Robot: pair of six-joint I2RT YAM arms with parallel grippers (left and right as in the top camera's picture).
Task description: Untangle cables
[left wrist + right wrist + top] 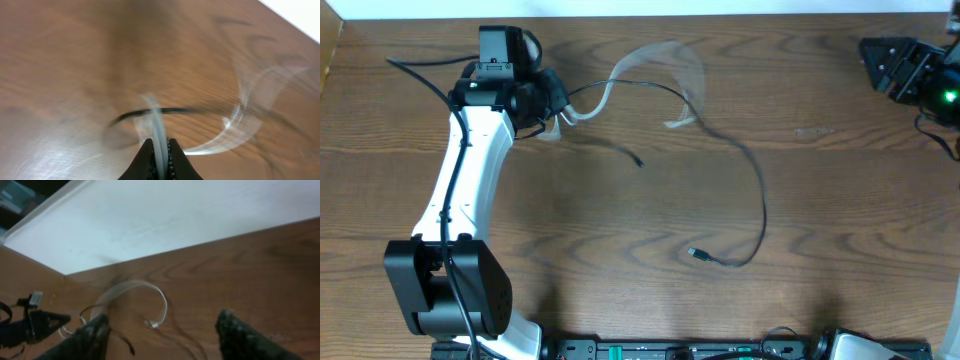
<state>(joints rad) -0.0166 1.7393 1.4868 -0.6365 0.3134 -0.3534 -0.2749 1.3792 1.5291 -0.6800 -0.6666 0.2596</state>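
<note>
Two cables sit on the counter [620, 220]. The white cable [698, 80], blurred, is pinched in the left tool [159, 149] at far left. The black cable [761, 195] seems to cross it, then trails toward centre. The right tool [164, 317], fingers spread, hangs far right.

- The tabletop [860, 220] is bare on its right side.
- The black cable [763, 205] curves down the middle.
- The white cable [660, 50] loops near the far edge.
</note>
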